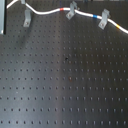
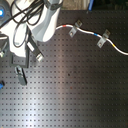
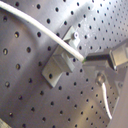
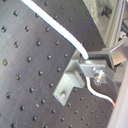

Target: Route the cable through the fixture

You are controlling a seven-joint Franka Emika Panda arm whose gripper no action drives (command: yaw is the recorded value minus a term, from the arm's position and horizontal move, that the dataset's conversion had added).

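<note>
The cable is a white cord with red, blue and yellow bands. It runs along the far edge of the board through two grey clips. The fixture is the slim light-grey clip at the first exterior view's left, and the cable passes just beyond its top. In both wrist views the gripper is shut on the cable right at the fixture. The cable is held above the clip's top. It is not yet in the hook. In the second exterior view the arm hides the fixture.
A middle clip and a right clip hold the cable, as also shows in the second exterior view. The black perforated board spreads toward the front. The arm's white body and black hoses fill the second exterior view's upper left.
</note>
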